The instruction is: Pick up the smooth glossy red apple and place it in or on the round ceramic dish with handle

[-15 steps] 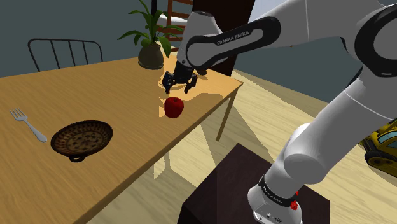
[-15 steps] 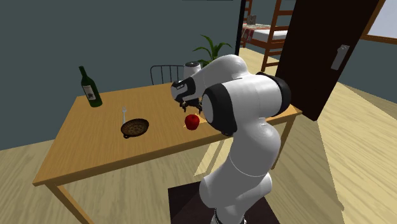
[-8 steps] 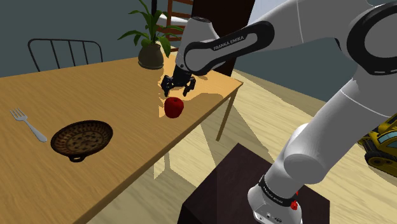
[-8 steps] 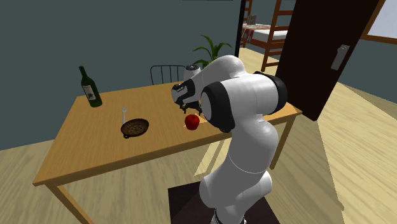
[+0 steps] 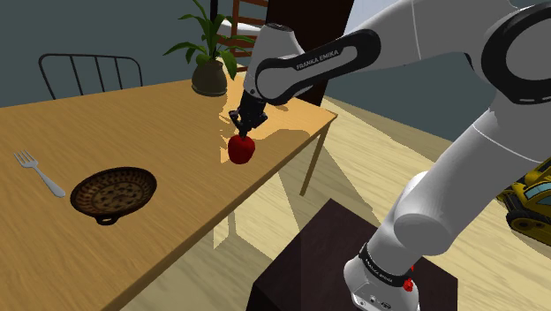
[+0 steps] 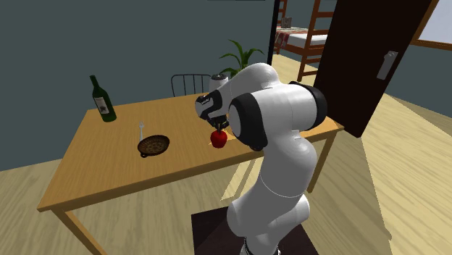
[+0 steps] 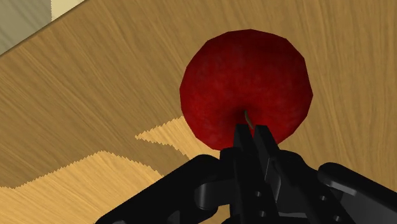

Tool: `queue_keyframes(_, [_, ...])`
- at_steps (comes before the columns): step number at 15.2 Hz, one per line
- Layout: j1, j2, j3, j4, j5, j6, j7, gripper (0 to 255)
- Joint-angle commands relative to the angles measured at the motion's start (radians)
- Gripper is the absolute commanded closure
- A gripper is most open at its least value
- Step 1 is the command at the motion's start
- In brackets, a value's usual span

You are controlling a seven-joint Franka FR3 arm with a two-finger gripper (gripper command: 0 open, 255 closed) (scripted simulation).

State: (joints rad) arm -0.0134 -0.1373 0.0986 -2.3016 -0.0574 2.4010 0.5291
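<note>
We see the black gripper (image 7: 251, 135) (image 5: 243, 131) with its two fingers pressed together, tips right at the stem of the red apple (image 7: 248, 76) (image 5: 241, 151), though we cannot tell whether they pinch the stem. The apple sits on the wooden table (image 5: 132, 124) near its corner, not far from a potted plant (image 5: 210, 75). Well apart, toward the shoulder view's left, lies the round, dark patterned dish (image 5: 113, 192) with its small handle, a grey fork (image 5: 40, 173) near it.
</note>
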Motion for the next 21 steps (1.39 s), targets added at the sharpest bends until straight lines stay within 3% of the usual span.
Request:
queue_keyframes(1, [0.0, 0.0, 0.0, 0.0, 0.0, 0.0, 0.0, 255])
queue_keyframes(5, [0.0, 0.0, 0.0, 0.0, 0.0, 0.0, 0.0, 255])
queue_keyframes(21, [0.003, -0.071, -0.004, 0.147, 0.018, -0.218, -0.021, 255])
